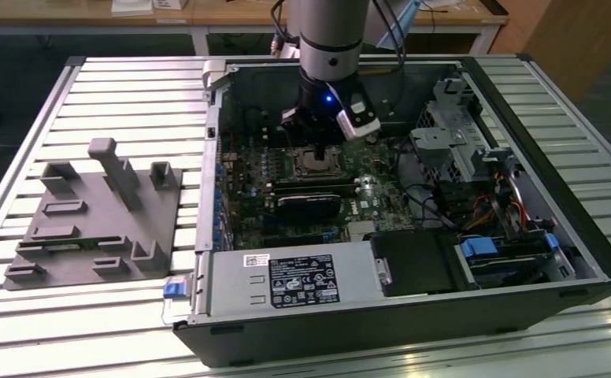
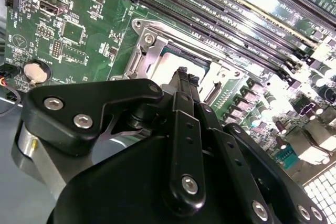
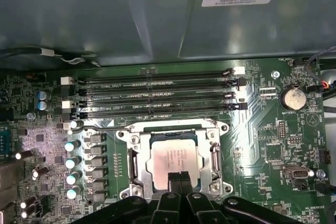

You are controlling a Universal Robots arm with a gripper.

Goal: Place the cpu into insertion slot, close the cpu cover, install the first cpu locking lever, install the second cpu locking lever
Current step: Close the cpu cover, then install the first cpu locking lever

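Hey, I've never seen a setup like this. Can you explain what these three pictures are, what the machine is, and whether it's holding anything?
The machine is a robot arm with a grasping tool at its end. The exterior view looks from outside at an open computer case lying on a slatted metal table; the arm reaches down into it. A grey plastic holder lies on the table at the exterior view's left. Both wrist views come from cameras riding on the arm, looking closely at the green motherboard. There the cpu, a small square chip, sits in the insertion slot, with the silvery cpu cover framing it. The tool's fingers are pressed together at the chip's edge, and I see nothing held between them.
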